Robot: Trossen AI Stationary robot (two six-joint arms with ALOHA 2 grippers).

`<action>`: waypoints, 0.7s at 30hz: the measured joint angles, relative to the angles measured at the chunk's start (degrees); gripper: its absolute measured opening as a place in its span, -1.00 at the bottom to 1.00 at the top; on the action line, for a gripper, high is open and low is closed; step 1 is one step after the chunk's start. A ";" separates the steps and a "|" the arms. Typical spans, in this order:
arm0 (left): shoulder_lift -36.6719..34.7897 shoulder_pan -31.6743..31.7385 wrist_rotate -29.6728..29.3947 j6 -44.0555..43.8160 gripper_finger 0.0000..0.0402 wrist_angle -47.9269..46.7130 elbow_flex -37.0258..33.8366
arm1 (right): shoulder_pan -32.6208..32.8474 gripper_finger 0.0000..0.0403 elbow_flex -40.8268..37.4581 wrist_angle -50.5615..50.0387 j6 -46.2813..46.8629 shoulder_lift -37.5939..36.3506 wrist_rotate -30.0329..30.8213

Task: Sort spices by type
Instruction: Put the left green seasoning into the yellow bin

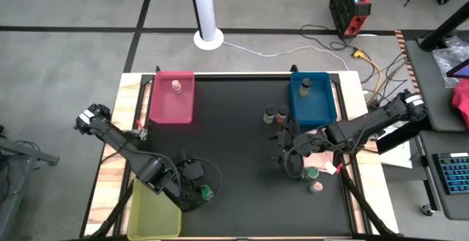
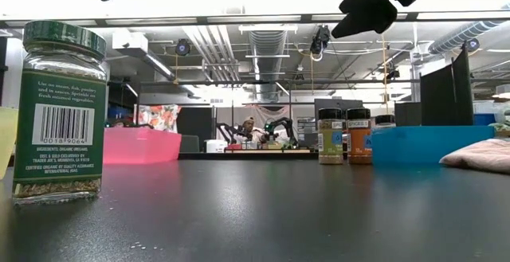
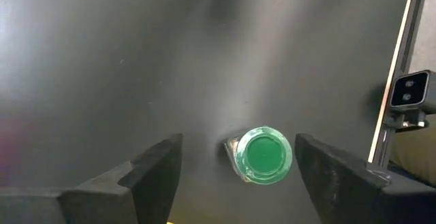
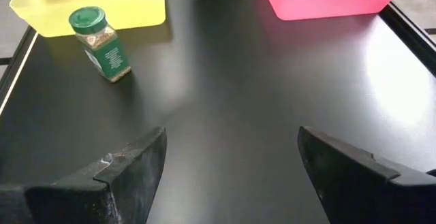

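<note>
My left pincer (image 3: 235, 173) hangs wide open over the green-lid jar (image 3: 263, 155), fingers clear of it on both sides, holding nothing. That jar stands on the black mat (image 1: 234, 124) just beside the yellow tray (image 1: 150, 215). My right pincer (image 1: 284, 155) is also wide open and empty, farther from that tray, near the blue tray (image 1: 330, 105).

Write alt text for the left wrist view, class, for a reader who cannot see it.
A green-lidded spice jar stands upright on the black table, seen from above between the left gripper's open dark fingers, which do not touch it.
</note>
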 joint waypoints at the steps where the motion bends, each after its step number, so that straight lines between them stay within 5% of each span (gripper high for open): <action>1: 0.00 0.00 0.12 0.00 0.36 0.32 -0.02 | 0.00 0.61 0.00 0.02 0.00 -0.02 0.00; 15: 0.04 -0.97 -0.03 0.24 0.67 1.89 -1.79 | 0.00 0.68 0.00 -0.38 0.02 -0.02 -0.06; 21: 0.07 -3.64 -8.61 3.74 0.67 3.46 -3.64 | 0.00 0.63 0.00 -0.39 0.03 -0.02 -0.09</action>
